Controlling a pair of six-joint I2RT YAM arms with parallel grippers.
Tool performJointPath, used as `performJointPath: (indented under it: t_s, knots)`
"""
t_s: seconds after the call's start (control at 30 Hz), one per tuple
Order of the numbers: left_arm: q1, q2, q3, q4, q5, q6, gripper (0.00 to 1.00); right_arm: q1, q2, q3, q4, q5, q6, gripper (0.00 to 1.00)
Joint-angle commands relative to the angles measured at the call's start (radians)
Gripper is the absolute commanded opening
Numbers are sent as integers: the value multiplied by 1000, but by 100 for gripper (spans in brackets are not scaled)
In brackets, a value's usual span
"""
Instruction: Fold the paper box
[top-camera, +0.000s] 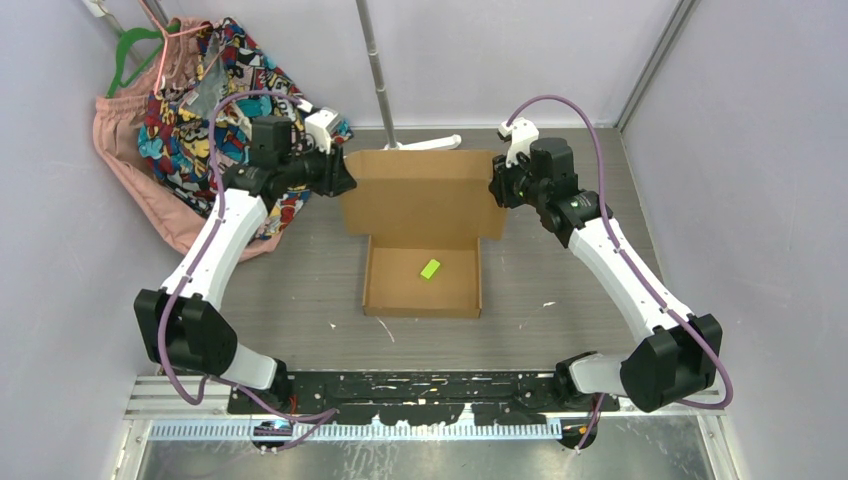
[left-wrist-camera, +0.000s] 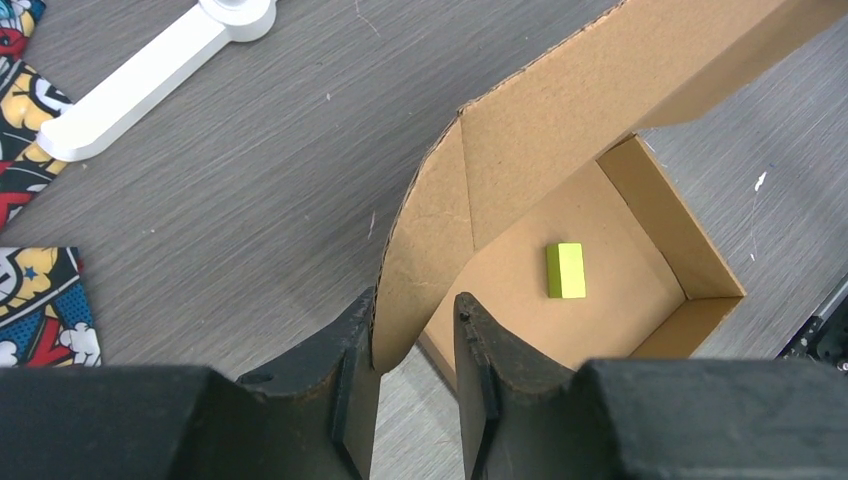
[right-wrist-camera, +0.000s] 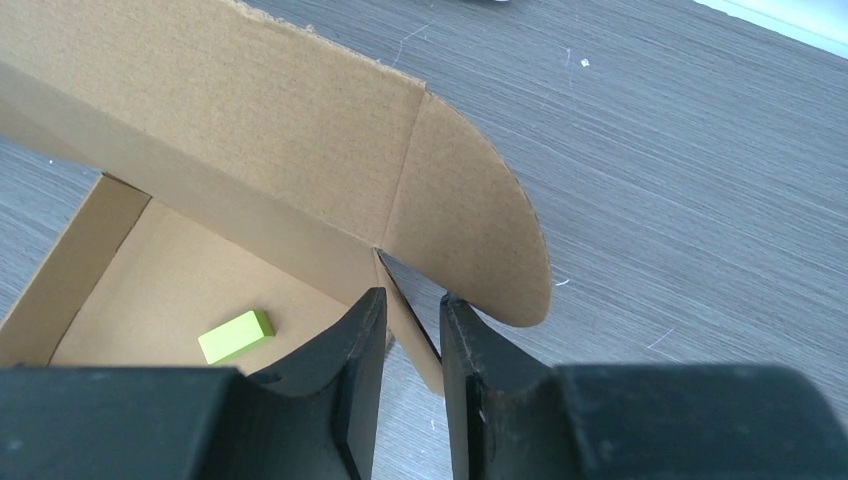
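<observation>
Brown paper box (top-camera: 420, 205), lime-green block (top-camera: 430, 268), comic-print cloth (top-camera: 190, 110), grey wood-grain table (top-camera: 300, 280).

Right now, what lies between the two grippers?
The raised lid of the paper box spans from left gripper to right gripper, nothing else; the top external view shows it.

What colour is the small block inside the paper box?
The block is lime green; clearest in left wrist view.
</observation>
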Motion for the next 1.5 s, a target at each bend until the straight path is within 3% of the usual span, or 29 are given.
performJointPath:
  t_s: [0.0, 0.3, 0.73, 1.1, 1.47]
  knots:
    - [8, 10, 50, -9, 24, 16, 32, -2, 4, 41, -3, -18, -11, 32]
    - [9, 23, 54, -16, 24, 24, 32, -3, 10, 48, -12, -26, -16, 32]
    - [10, 30, 60, -13, 26, 15, 19, -2, 4, 41, -19, -22, -16, 32]
    - [9, 36, 64, -13, 32, 5, 19, -8, -20, 33, -27, -8, -16, 32]
    - [8, 35, 59, 1, 42, -14, 19, -11, -27, 32, -37, -6, -15, 20]
